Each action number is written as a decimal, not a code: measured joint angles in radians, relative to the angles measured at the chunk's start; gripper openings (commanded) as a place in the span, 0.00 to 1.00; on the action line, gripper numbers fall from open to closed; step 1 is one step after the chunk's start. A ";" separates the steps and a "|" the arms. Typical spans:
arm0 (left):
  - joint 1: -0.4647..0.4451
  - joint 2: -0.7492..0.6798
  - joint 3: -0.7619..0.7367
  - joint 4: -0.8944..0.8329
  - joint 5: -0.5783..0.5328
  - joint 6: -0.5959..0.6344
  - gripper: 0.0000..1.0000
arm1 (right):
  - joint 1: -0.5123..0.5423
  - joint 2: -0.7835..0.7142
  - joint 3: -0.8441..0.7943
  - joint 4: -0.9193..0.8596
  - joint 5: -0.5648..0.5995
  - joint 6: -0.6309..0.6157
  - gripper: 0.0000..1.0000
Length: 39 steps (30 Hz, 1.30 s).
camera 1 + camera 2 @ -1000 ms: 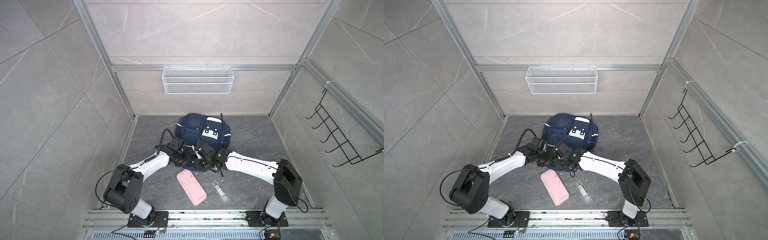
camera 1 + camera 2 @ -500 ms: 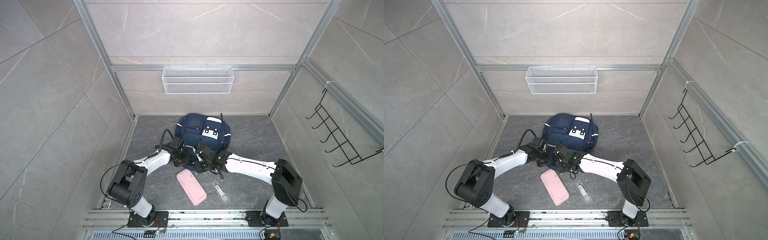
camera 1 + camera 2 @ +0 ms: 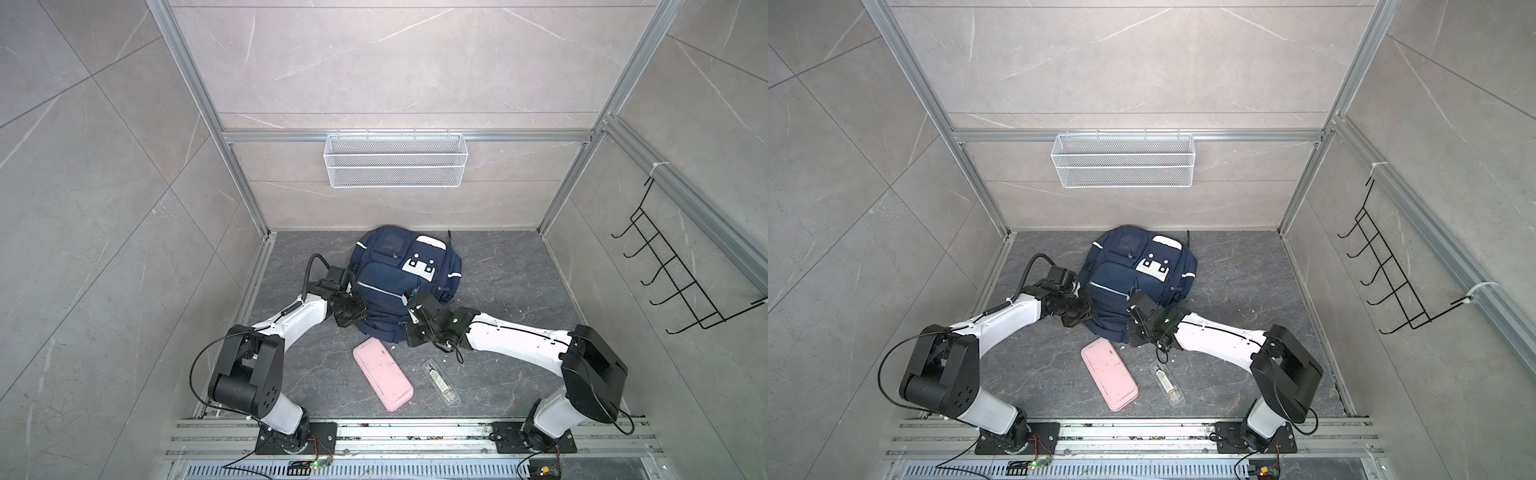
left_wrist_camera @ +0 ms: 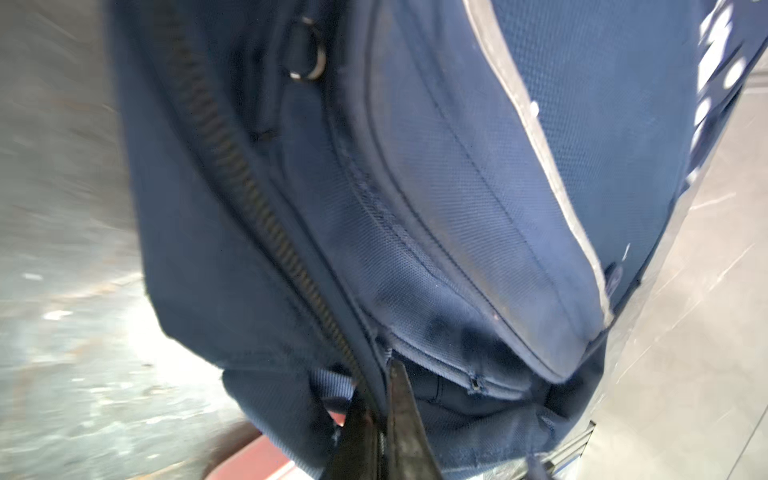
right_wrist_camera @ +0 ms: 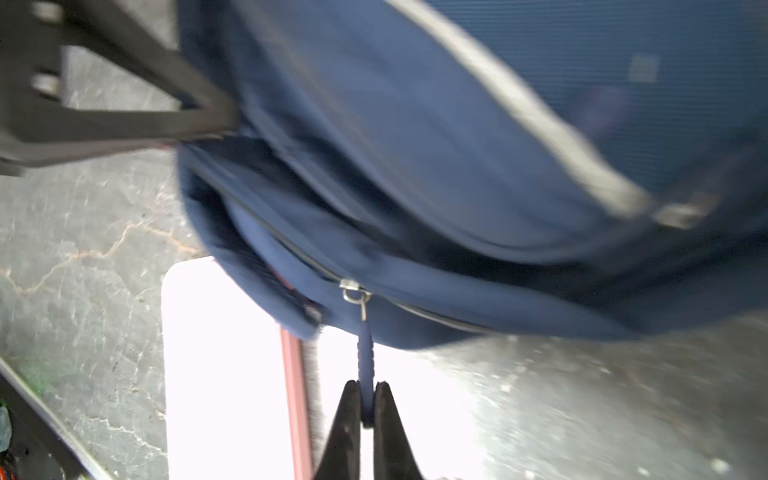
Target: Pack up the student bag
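Student bag [image 3: 401, 282]: lies front side up on the table [image 3: 511, 270], mid-width and toward the back wall, below the wire basket [image 3: 395, 162]; its near end sits between the two arms. The pink case [image 3: 382, 374] and the clear case [image 3: 440, 382] lie unpacked on the table in front of it. The pink one has a corner right at the bag's near edge; whether they touch cannot be told. Judged step: working the main zip, most likely opening it, with one arm bracing and the other drawing the slider [image 5: 352, 287]. Risks: (1) the zip pull [image 5: 365, 353] is a thin cord caught only at the tips, so a tug off the line of the teeth could slip it free. (2) The bag is soft and looks light, so if the bracing pinch gives, the whole bag would drag onto the pink case instead of the zip running. (3) Slack fabric along the curved seam could bunch into the slider and jam it. Both wrist views are blurred, so fine detail is unsure. Left fingers [image 4: 400, 395]: closed tight, pinching a fold of the bag's navy fabric just beside the zip teeth [image 4: 249, 187]. Right fingers [image 5: 351, 407]: closed to a narrow slit on the end of the zip pull, cord taut up to the slider; they touch nothing else.
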 measured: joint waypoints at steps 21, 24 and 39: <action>0.014 0.008 0.069 -0.009 0.029 0.026 0.00 | -0.034 -0.014 0.001 0.056 -0.184 0.006 0.00; 0.000 0.006 0.063 -0.005 -0.011 0.026 0.00 | 0.008 0.068 0.072 0.052 -0.202 0.027 0.00; -0.015 0.006 0.033 0.019 -0.070 0.026 0.00 | 0.039 0.066 0.135 0.035 -0.198 0.086 0.00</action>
